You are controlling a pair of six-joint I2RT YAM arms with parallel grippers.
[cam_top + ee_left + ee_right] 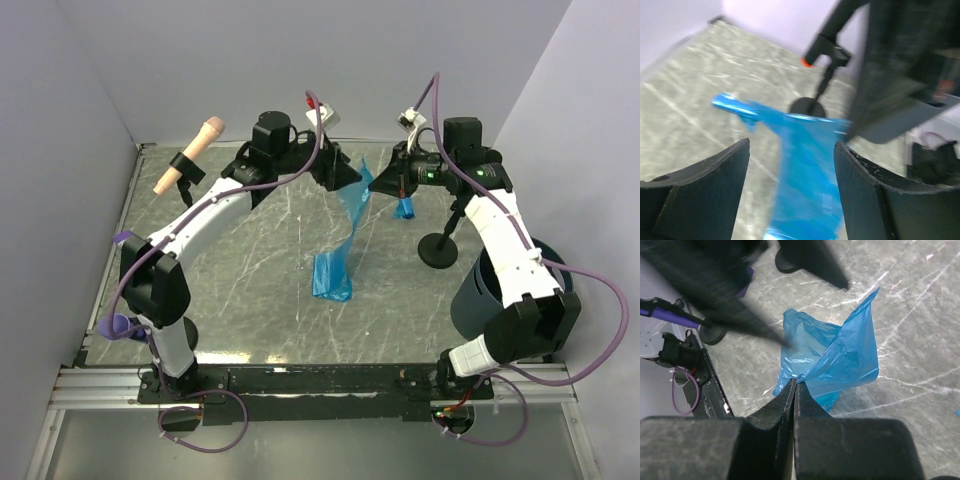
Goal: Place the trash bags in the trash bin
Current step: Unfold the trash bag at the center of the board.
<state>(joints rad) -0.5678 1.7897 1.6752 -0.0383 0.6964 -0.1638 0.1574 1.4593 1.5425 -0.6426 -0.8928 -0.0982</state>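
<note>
Top external view: the right fingers are clenched on the upper edge of a blue bag, whose tail drapes onto the counter between the arms. The left fingers stand spread, grasping nothing, just beside the film. The bin sits by the right arm's base. A clean finish likely means lifting until the tail clears the counter, then swinging over the rim before release, lest the floppy film snag outside.
</note>
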